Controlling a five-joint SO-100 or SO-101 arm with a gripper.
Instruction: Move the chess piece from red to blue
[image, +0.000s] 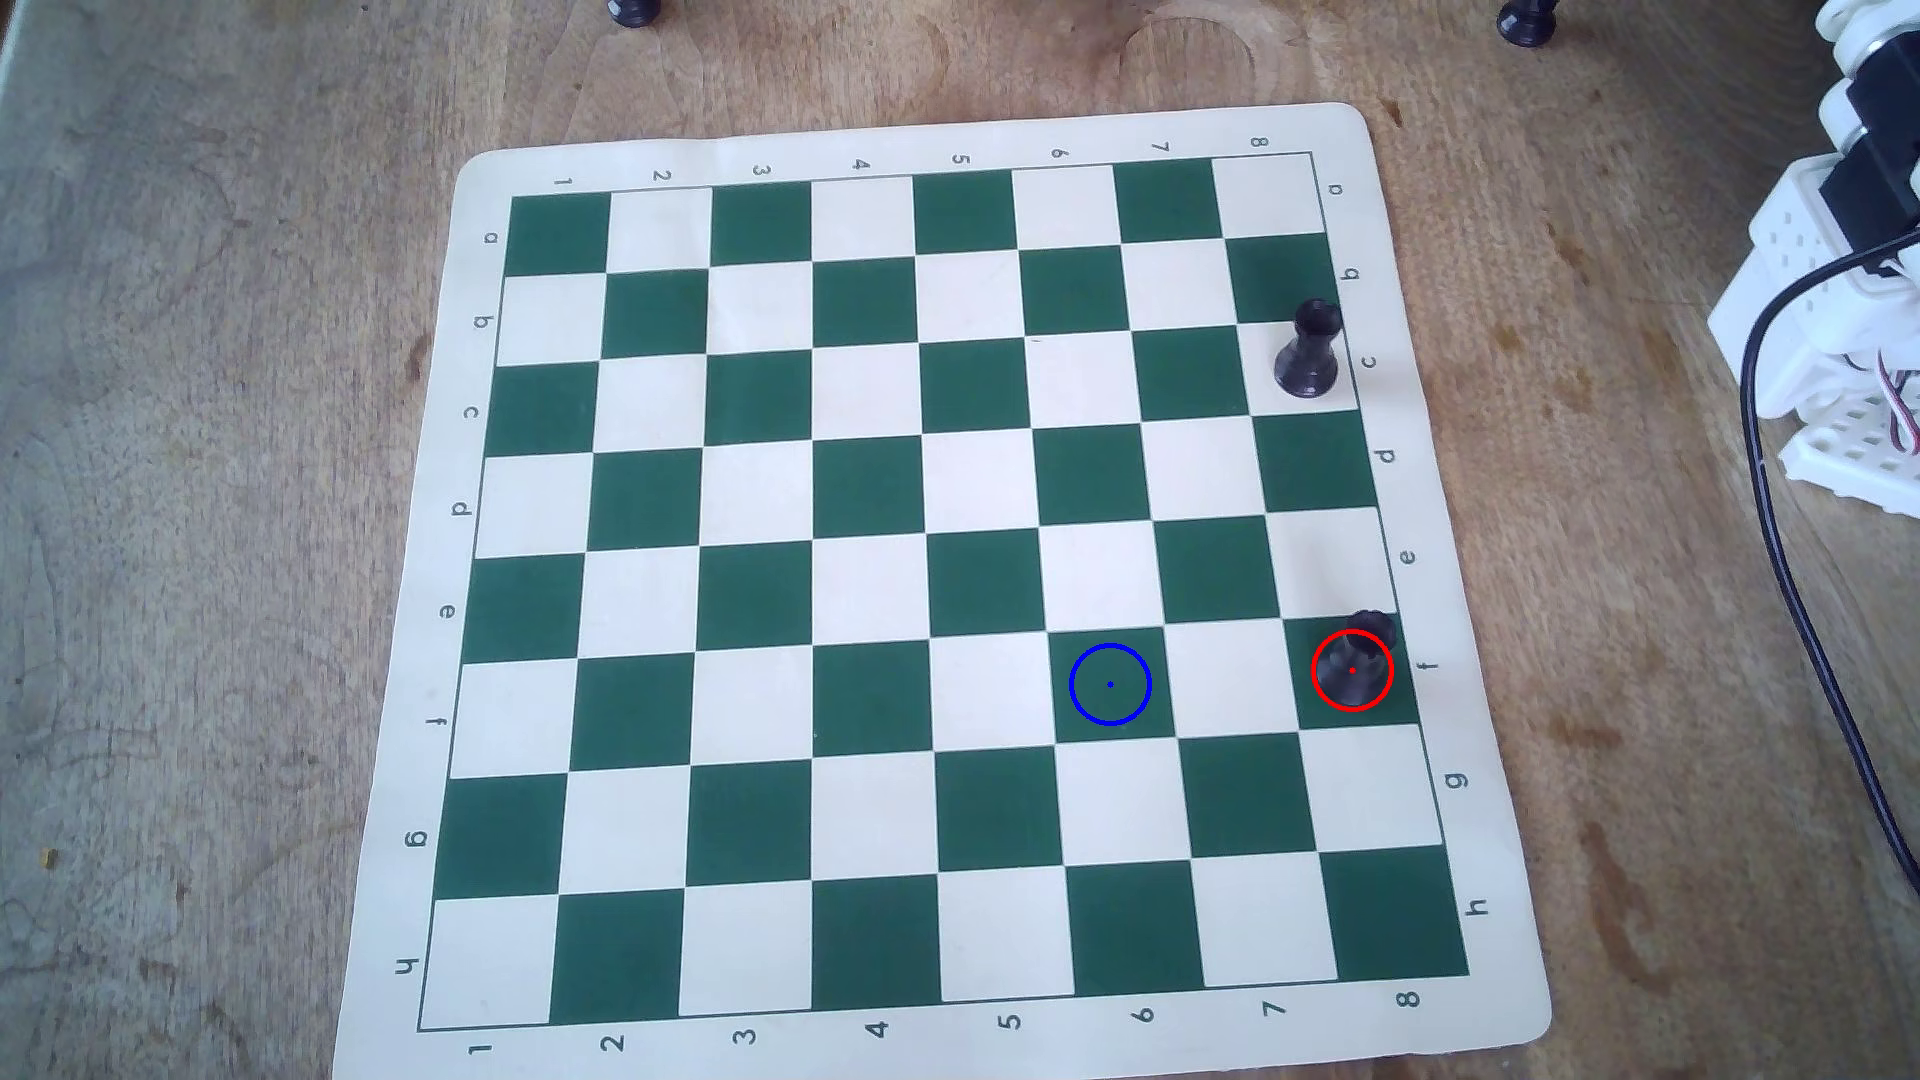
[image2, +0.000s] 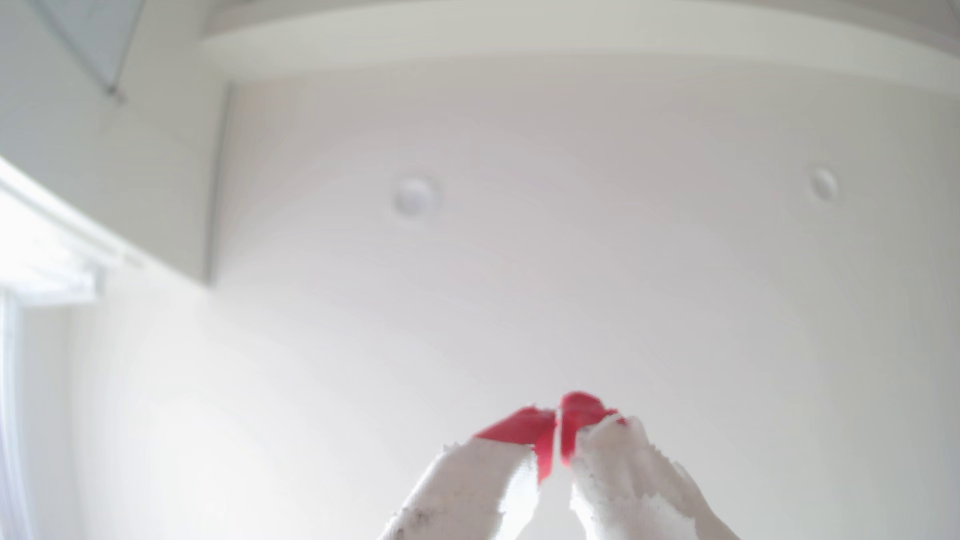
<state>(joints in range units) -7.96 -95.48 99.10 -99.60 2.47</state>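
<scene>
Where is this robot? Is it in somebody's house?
Probably a room in a home, though I can't be sure. A roll-up chess mat lies on a worn wooden table, and the wrist view looks up at a white ceiling with a round light and a bright window.

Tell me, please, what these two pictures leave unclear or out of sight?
- Gripper: the wrist view faces the ceiling, showing no board; the overhead view's right edge cuts the arm off.
- Chess piece in the red circle: dark and small, its top blurred.
- Two dark pieces cropped by the overhead view's top edge.
</scene>
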